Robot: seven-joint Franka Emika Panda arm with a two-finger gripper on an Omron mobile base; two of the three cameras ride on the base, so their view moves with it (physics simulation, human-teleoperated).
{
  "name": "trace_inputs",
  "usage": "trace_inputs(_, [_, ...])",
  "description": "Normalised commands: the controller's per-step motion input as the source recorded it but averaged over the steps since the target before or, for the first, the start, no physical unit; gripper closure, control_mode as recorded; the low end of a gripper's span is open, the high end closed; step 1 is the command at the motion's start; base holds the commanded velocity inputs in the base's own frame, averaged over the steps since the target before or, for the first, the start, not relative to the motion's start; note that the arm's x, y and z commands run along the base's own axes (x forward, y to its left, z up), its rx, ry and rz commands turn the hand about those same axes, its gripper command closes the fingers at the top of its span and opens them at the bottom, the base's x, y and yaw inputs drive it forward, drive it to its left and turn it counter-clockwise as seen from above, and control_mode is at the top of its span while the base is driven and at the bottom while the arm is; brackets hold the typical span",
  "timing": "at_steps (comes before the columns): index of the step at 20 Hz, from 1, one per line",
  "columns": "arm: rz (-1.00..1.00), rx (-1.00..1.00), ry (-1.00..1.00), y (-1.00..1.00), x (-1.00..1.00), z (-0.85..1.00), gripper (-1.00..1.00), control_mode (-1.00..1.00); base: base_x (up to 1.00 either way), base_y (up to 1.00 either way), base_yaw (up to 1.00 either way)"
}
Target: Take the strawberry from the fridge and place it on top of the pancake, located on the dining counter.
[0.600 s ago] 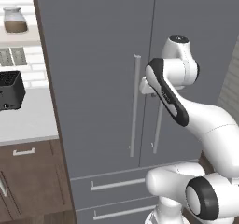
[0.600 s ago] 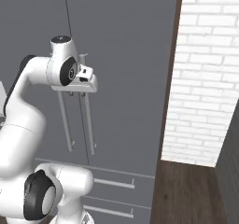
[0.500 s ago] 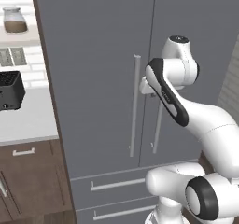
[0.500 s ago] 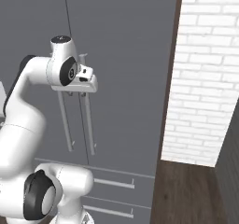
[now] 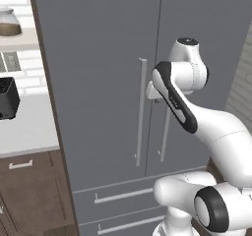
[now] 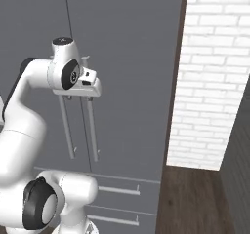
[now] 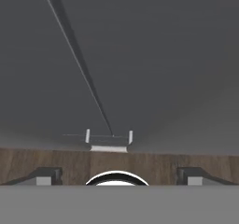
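1. Jaws spread wide apart, clamped on nothing; two dark fingertips [image 7: 46, 175] set far from each other at the bottom of the hand view.
2. Gripper [image 7: 116, 176] pointed down along the front of the fridge [image 5: 108, 58], close to the seam between the two doors.
3. In the right base view, gripper [image 6: 79, 97] level with the tops of the two door handles [image 6: 91, 130]; whether touching a handle or just short of it, hard to tell from this angle.
4. In the left base view, hand mostly hidden behind the white arm [image 5: 197, 117], near the top of the right-hand handle [image 5: 165, 132].
5. Fridge doors shut, both long silver bars upright side by side, left bar [image 5: 141, 112] in plain sight.
6. Two drawers [image 5: 118, 195] below the doors, each with a horizontal silver pull.
7. Brown wood floor [image 6: 190, 199] at the fridge foot; white brick wall [image 6: 215, 72] to the right.
8. To the left, a white worktop [image 5: 24, 132] over dark wood cabinets [image 5: 29, 200], a black appliance [image 5: 7, 98] on it, a jar [image 5: 9, 22] on a shelf above.
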Motion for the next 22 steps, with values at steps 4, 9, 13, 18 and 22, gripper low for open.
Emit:
trace_inputs(4, [0.00,0.00,0.00,0.00,0.00,0.00,-1.00,1.00,-0.28,0.01,-0.01])
trace_inputs(9, [0.00,0.00,0.00,0.00,0.00,0.00,-1.00,1.00,-0.56,0.00,0.00])
trace_inputs(13, [0.00,0.00,0.00,0.00,0.00,0.00,-1.00,1.00,-0.62,0.01,0.00])
trace_inputs(18, [0.00,0.00,0.00,0.00,0.00,0.00,-1.00,1.00,-0.60,0.01,0.00])
trace_inputs(22, [0.00,0.00,0.00,0.00,0.00,0.00,-1.00,1.00,-0.20,0.00,0.00])
